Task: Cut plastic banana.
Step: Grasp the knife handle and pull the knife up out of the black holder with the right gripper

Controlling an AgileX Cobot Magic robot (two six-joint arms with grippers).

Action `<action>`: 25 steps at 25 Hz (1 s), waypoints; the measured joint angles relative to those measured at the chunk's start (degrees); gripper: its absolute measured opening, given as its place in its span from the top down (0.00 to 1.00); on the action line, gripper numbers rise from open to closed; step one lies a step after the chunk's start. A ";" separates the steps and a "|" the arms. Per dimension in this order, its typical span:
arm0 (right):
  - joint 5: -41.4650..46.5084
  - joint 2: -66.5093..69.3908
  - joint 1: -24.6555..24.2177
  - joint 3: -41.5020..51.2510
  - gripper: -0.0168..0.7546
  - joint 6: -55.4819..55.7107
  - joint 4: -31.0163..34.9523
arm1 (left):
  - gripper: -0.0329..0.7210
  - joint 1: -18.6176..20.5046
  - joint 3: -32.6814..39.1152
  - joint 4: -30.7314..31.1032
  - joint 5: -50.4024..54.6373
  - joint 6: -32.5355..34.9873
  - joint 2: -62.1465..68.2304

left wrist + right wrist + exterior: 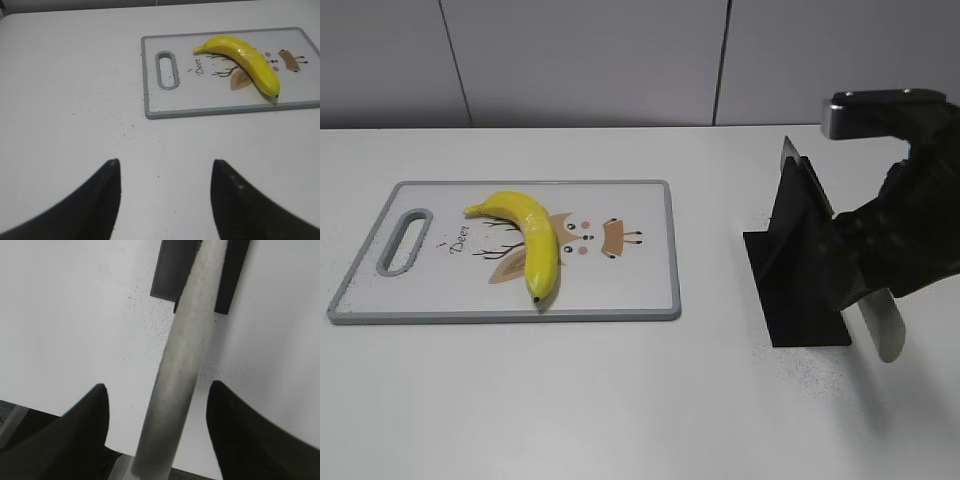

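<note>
The plastic banana (532, 232) lies on the deer-print cutting board (640, 290), curved, dark tip toward the front; it also shows in the left wrist view (250, 62). A knife (881, 326) leans in a black stand (790, 300) at the right. My right gripper (870, 265) is around the knife's grey handle (185, 340); in the right wrist view its fingers (158, 385) stand wide apart on either side of the handle, not touching it. My left gripper (165, 161) is open and empty over bare table, left and in front of the board (150, 75).
The black stand also shows in the right wrist view (170, 270) beyond the handle. The white table (570, 400) has dark specks near the stand and near the board's handle slot (167, 70). A grey panel wall runs behind.
</note>
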 joint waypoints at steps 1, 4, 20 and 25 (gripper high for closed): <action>-0.26 1.31 0.00 0.00 0.38 0.46 0.00 | 0.22 0.00 0.00 0.00 0.00 0.00 0.00; -1.07 4.24 0.00 0.00 0.44 1.71 -0.14 | 0.22 0.00 0.00 0.00 0.00 0.00 0.00; 2.82 0.48 -0.06 -1.80 0.76 9.62 0.10 | 0.23 0.00 0.00 0.00 0.00 0.00 0.00; 4.66 -4.15 0.00 -5.41 0.76 9.55 -0.01 | 0.23 0.00 0.00 0.00 0.00 0.00 0.00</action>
